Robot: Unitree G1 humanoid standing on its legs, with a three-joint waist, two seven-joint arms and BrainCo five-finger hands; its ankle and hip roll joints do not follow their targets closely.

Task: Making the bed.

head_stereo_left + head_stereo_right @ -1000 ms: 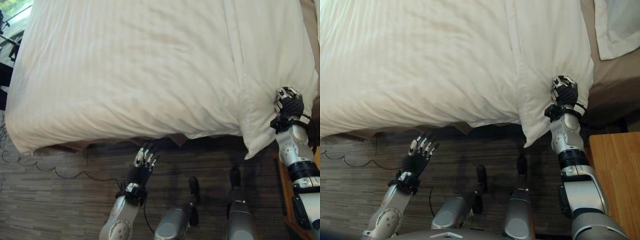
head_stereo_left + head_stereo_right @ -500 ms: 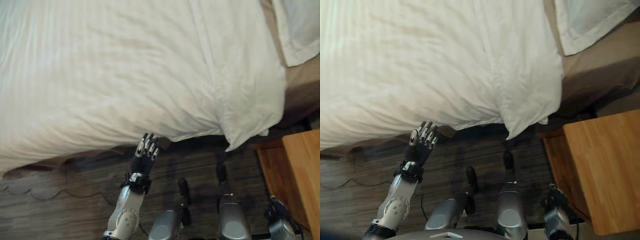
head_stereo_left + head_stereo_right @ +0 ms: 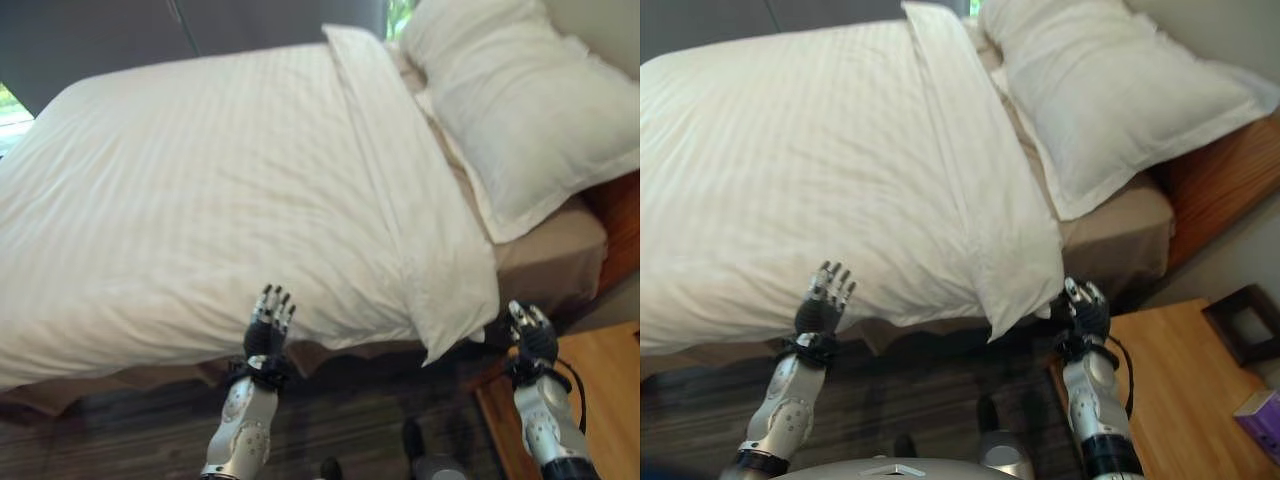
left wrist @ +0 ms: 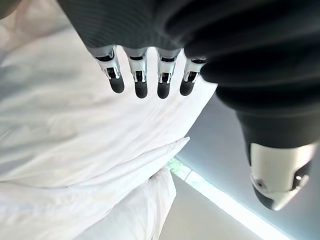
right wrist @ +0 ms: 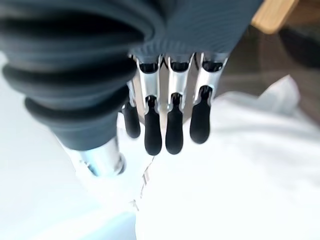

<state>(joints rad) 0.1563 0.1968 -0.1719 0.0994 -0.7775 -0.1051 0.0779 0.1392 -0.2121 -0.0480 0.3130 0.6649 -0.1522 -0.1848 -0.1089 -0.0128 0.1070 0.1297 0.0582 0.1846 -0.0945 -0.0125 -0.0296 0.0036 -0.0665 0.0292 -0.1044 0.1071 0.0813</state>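
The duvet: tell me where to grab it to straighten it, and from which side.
Best bet is the duvet at its hanging corner, where the folded-back band droops off the mattress edge in a loose point. The right hand, open beside it, could likely pinch it from below on the bedside table side. The left hand is open by the near edge.

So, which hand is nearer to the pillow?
The right hand: it is below the pillow, beside the duvet corner. The left hand is farther, at the duvet's near edge.
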